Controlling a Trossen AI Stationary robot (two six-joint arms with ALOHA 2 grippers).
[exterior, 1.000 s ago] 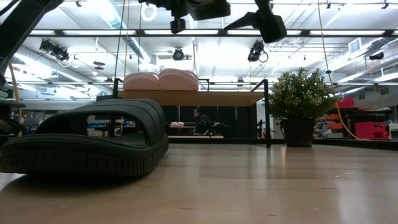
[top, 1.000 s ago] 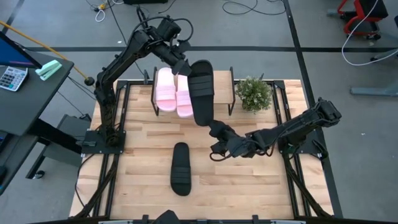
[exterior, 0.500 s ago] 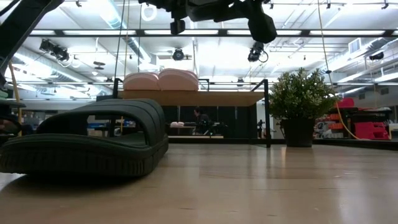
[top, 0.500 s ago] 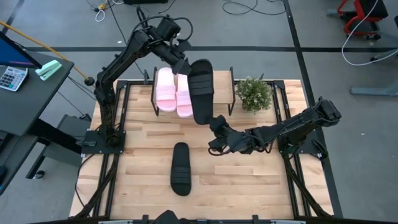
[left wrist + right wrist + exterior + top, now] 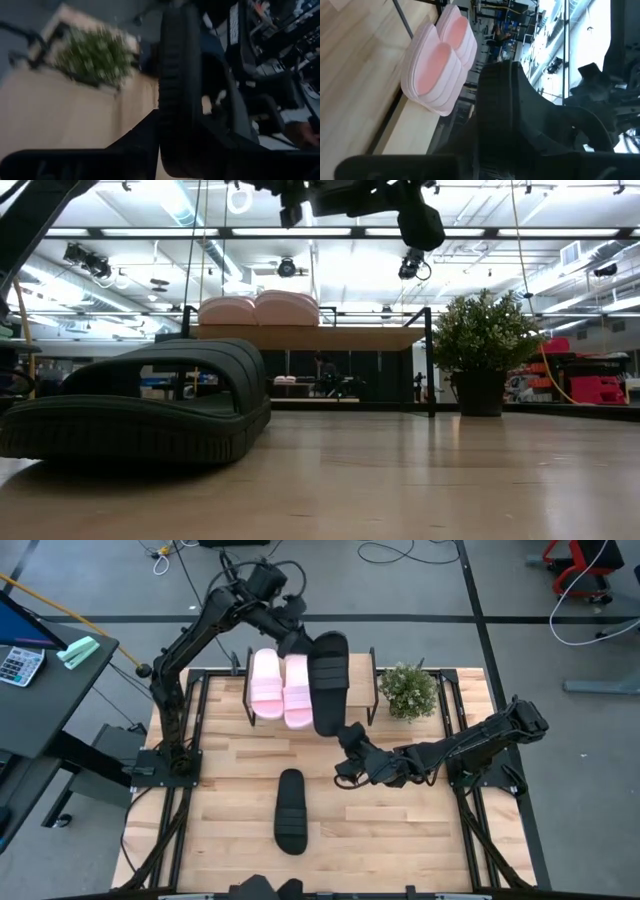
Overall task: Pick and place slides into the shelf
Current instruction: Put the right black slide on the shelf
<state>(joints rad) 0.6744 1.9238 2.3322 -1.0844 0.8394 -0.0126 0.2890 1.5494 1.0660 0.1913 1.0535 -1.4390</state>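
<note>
A black slide hangs in the air between my two grippers, reaching from over the shelf toward the table's middle. My left gripper is opening at its far end, my right gripper is shut on its near end. The pale pink pair lies side by side on the shelf's plank top. The second black slide rests sole down on the table, near its front; it fills the low view's left. My left gripper is loosening its two fingers around the held slide's far end, coming from the far left and slanting down. In the left wrist view the ribbed sole edge runs away from between the fingers. The slide is clear of shelf and table. My right gripper pinches the slide's near end between its two fingers, coming about level from the table's right side. The right wrist view shows the ribbed sole edge rising from between the fingers. This end is clear of the table.
A small potted plant stands just right of the shelf. The shelf's right part, beside the pink pair, is bare plank. Black frame rails run along the table's left and right sides. A grey desk stands off the table's left.
My right gripper has gone a little toward the far edge and shut on the held slide's near end. My left gripper has rolled slightly, and the slide's far end has swung a little toward the right. The slide stays lifted clear.
</note>
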